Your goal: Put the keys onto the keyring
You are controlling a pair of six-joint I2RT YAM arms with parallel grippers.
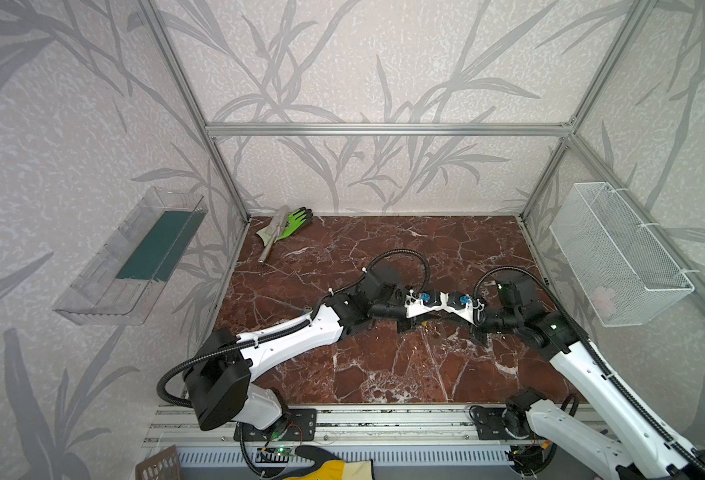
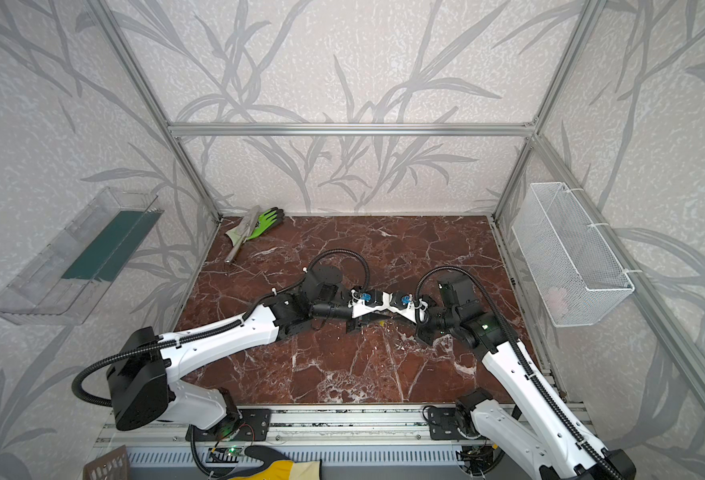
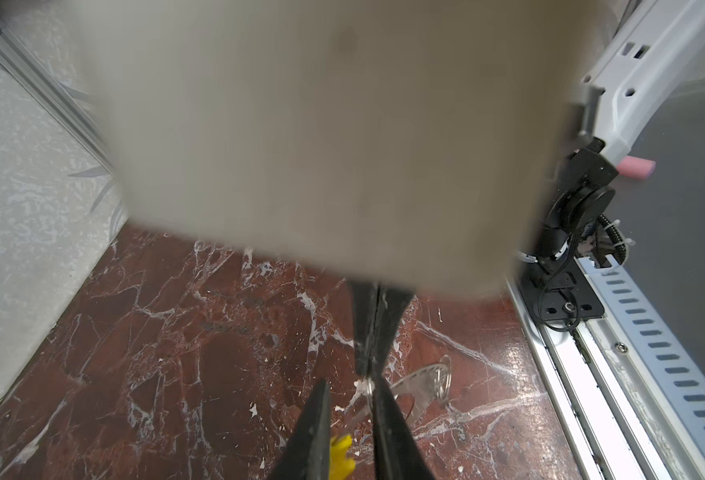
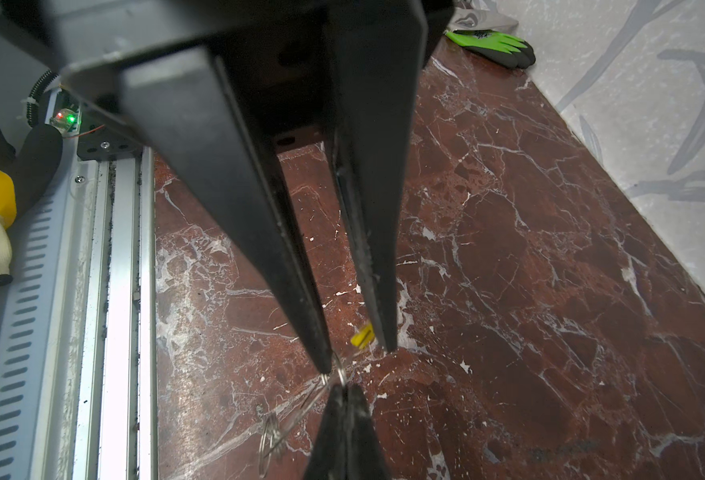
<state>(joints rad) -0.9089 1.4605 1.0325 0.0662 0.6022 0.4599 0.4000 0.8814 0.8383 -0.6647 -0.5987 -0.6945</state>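
Obs: both arms meet tip to tip over the middle of the tabletop [image 1: 384, 365].

Right tool [image 4: 342, 390]: pressed together, pinching the thin grey wire of the keyring [image 3: 341, 452] at its very tip.

Left tool [image 4: 355, 356]: directly opposite the right tool, fingers [image 4: 292, 291] spread with a clear gap. The keyring's yellow section [image 4: 362, 335] sits just past the right tool's tip, inside that gap and against one left finger. Whether the left tool bears on the wire cannot be told.

Keys: none made out in any view. A grey notched shape [image 3: 423, 388] shows just beside the right tool's tip, low to the tabletop. It could be a key, more of the hoop, or a reflection; cannot tell.

Step in hand (judgement): a two-tool regrip of the hoop, readying it for threading.

To do it well:
- Hold the right tool's pinch firm until the left tool seats on the yellow section, clear of the right tool's tip so the two do not collide.
- Thin wire can twist or spring from a tip pinch, so close slowly and square to the hoop.
- Release only one side at a time.
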